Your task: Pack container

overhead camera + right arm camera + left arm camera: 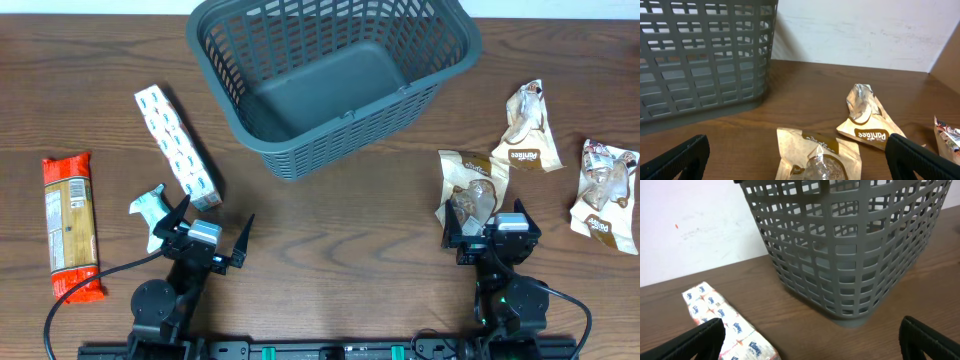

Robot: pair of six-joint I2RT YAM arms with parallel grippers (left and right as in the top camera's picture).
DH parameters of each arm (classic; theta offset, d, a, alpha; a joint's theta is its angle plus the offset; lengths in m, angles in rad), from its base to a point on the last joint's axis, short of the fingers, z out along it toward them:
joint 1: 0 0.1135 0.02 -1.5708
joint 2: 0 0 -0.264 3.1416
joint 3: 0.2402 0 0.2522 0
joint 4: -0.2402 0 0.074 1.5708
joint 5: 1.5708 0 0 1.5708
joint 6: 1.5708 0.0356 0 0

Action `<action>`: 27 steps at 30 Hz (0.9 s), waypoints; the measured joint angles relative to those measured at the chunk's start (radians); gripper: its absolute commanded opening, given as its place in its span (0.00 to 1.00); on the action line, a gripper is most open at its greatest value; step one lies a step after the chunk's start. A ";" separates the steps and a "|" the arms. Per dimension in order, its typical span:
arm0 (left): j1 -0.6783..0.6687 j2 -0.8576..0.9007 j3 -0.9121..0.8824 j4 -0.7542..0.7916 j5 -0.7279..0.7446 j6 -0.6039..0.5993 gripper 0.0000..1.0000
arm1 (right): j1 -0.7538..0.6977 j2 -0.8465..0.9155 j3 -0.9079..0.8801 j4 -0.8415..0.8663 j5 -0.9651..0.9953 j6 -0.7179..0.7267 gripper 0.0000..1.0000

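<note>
Scanning from your left, you see an orange packet (70, 226), a tissue pack (178, 147), then the left gripper (210, 230), spread wide and holding nothing. The container (320, 95) sits at the table's far centre. Your right gripper (490, 228) gapes empty at the near edge of a brown snack bag (470, 185).

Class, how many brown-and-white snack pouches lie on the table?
3. Nearest pouch by the right tool; middle pouch right of the container; far pouch at the right edge. None seems hidden.
</note>
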 measured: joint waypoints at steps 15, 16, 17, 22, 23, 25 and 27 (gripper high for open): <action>0.000 0.000 0.000 0.005 0.000 -0.006 0.98 | 0.000 0.000 0.000 -0.002 -0.023 0.101 0.99; 0.000 0.000 0.000 0.006 0.001 -0.024 0.98 | 0.000 0.001 0.000 -0.002 -0.026 0.130 0.99; 0.000 0.000 0.000 0.007 0.002 -0.053 0.99 | 0.000 0.003 0.000 -0.002 -0.029 0.171 0.99; 0.000 0.018 0.026 -0.040 -0.032 -0.253 0.99 | 0.000 0.051 0.010 -0.005 -0.073 0.324 0.99; 0.000 0.032 0.042 -0.055 -0.043 -0.279 0.98 | 0.000 0.067 0.021 -0.008 -0.080 0.335 0.99; 0.000 0.089 0.119 -0.090 -0.080 -0.324 0.99 | -0.004 0.124 0.078 -0.014 -0.090 0.348 0.99; 0.000 0.171 0.246 -0.143 -0.116 -0.353 0.98 | -0.014 0.201 0.173 -0.016 -0.109 0.347 0.99</action>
